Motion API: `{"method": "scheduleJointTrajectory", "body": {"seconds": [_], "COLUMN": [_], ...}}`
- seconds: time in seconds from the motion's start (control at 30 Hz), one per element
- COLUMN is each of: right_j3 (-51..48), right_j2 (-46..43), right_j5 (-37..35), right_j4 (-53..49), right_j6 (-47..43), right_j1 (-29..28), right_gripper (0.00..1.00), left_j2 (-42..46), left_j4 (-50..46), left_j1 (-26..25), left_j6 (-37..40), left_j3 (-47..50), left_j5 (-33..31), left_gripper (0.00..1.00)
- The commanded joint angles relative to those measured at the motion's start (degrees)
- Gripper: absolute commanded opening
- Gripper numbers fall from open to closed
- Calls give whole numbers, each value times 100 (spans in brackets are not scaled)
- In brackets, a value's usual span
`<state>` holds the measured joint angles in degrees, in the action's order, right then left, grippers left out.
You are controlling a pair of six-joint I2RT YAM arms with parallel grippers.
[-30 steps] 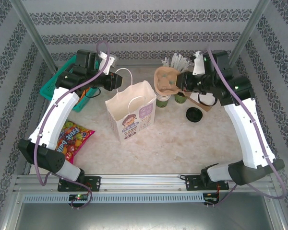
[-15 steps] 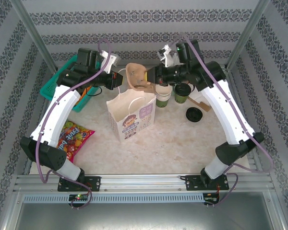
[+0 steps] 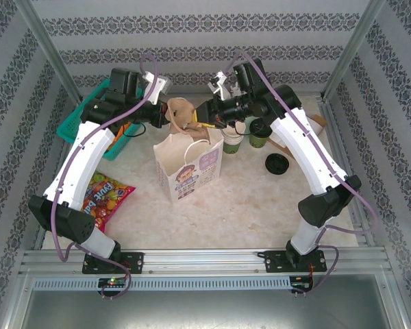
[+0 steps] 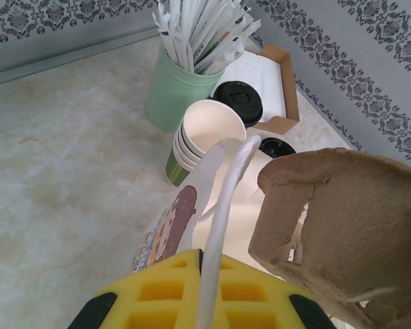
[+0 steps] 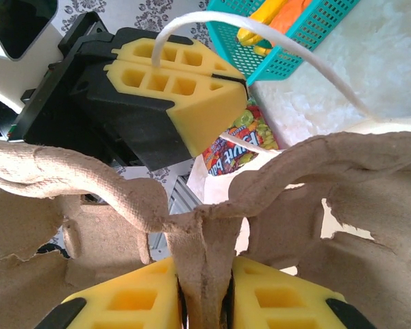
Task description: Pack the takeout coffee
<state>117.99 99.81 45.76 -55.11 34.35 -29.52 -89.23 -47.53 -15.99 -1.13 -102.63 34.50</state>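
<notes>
The takeout coffee (image 3: 259, 133), a dark green cup with a black lid (image 4: 238, 103), stands right of the stack of lidless cups (image 3: 233, 140), untouched. My left gripper (image 3: 166, 114) is shut on the white handle (image 4: 222, 205) of the paper bag (image 3: 188, 161), which stands upright and open. The handle runs out between the yellow pads (image 4: 202, 259). My right gripper (image 3: 209, 114) is shut on the middle rib of a brown pulp cup tray (image 5: 89, 185). It holds the tray (image 3: 181, 113) tilted just above the bag's mouth, close to the left fingers (image 5: 185, 89).
A loose black lid (image 3: 277, 163) lies right of the bag. A green holder of wrapped straws (image 4: 175, 89) and a cardboard box with napkins (image 4: 281, 89) stand at the back. The teal basket (image 3: 82, 116) and a candy packet (image 3: 103, 195) are on the left.
My right arm has swung left, carrying the pulp tray from above the cups to over the bag's mouth. My left gripper has stayed at the bag handle and closed on it.
</notes>
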Motion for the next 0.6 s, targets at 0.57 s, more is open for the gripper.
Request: {"method": "scheduleJointTrajectory", "body": {"seconds": [0.57], "right_j3": [-383], "right_j2": [-87], "right_j5": [-2004], "right_j4": [-1371], "right_j6": [-652], "right_j1": [-264], "right_gripper": [22], "left_j2": [-259], "left_j4": [-15], "left_j1": [57], "left_j6": [-1154], "left_j3": [-463], "left_j5": [719], "left_gripper": [0]}}
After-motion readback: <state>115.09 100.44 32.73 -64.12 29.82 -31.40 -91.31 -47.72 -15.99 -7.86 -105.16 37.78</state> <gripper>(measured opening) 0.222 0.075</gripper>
